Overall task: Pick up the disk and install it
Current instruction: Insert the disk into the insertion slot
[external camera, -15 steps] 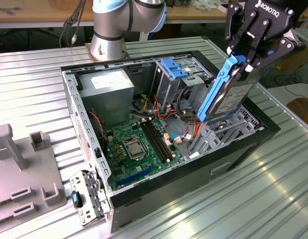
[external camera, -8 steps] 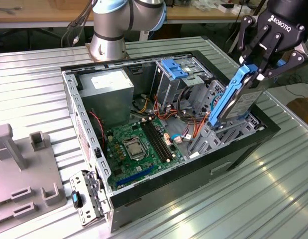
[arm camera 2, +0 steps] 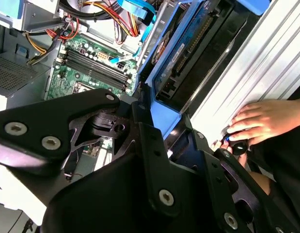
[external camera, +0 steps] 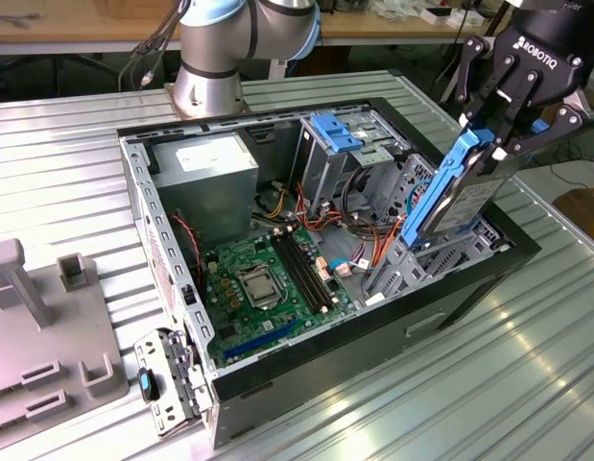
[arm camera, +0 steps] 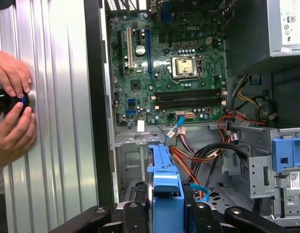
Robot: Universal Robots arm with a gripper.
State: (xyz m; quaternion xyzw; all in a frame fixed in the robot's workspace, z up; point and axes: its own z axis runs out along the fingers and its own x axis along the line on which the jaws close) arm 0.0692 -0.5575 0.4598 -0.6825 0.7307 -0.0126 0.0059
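The hand (external camera: 500, 141) is clamping the hard drive (external camera: 462, 197) by its blue carrier frame's (external camera: 424, 202) upper end; it is probably handling stiff, weighty, fragile.

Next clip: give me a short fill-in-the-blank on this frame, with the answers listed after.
1. The black gripper is shut on the flat dark-grey disk, whose plastic carrier frame is ____.
2. The disk hangs tilted over the open black computer case, at the exterior view's ____ side.
3. The circuit board inside the case is ____.
4. In the first wrist view, a person's hand is over the ribbed metal table, not inside the case but ____ it.
Missing words: blue; right; green; outside.
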